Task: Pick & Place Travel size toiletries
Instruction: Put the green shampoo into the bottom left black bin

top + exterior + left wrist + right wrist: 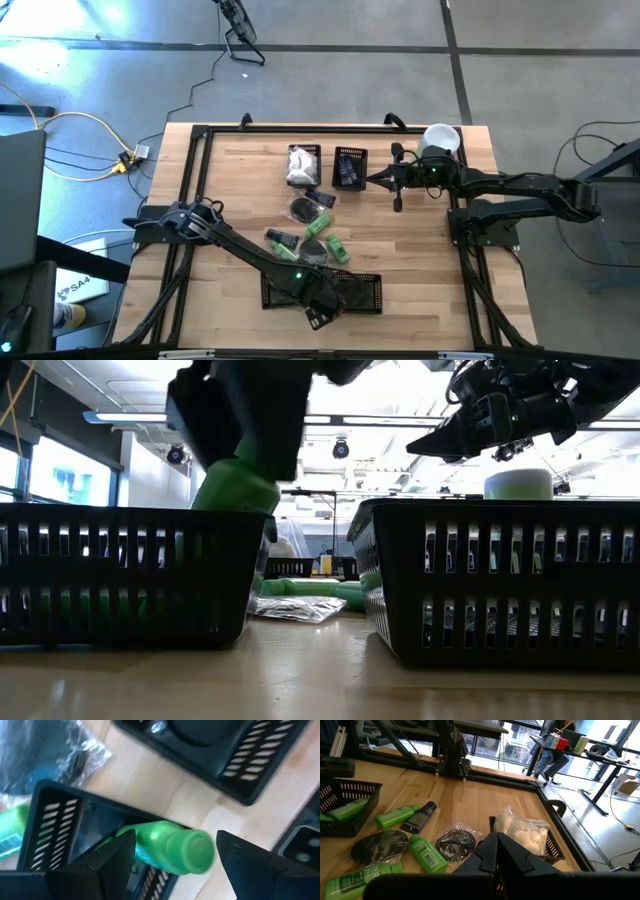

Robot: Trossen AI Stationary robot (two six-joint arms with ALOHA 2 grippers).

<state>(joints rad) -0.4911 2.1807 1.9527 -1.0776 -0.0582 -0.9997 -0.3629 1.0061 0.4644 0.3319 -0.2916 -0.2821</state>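
Note:
My left gripper (318, 303) hangs over a black mesh basket (285, 290) at the table's near edge. Its fingers stand open on either side of a bright green bottle (170, 845). The bottle leans tilted in that basket (120, 570), its cap end (245, 480) above the rim, just under the gripper. My right gripper (496, 851) is shut and empty, above the table beside the small far baskets (350, 167). More toiletries lie mid-table: green bottles (337, 248), dark discs in clear wrap (300, 208) and blue-black tubes (320, 198). My left gripper comes from above with the green bottle lying between its open fingers (117, 855). I cannot tell whether either finger touches it. The bottle's lower end is down inside the basket and its cap end (195, 852) points up past the rim.
A second black basket (500, 580) stands beside the first at the near edge. A far basket holds white crinkly packets (525, 835). A tall pale-green cylinder with a white lid (440, 138) stands at the far right. A black frame runs round the table.

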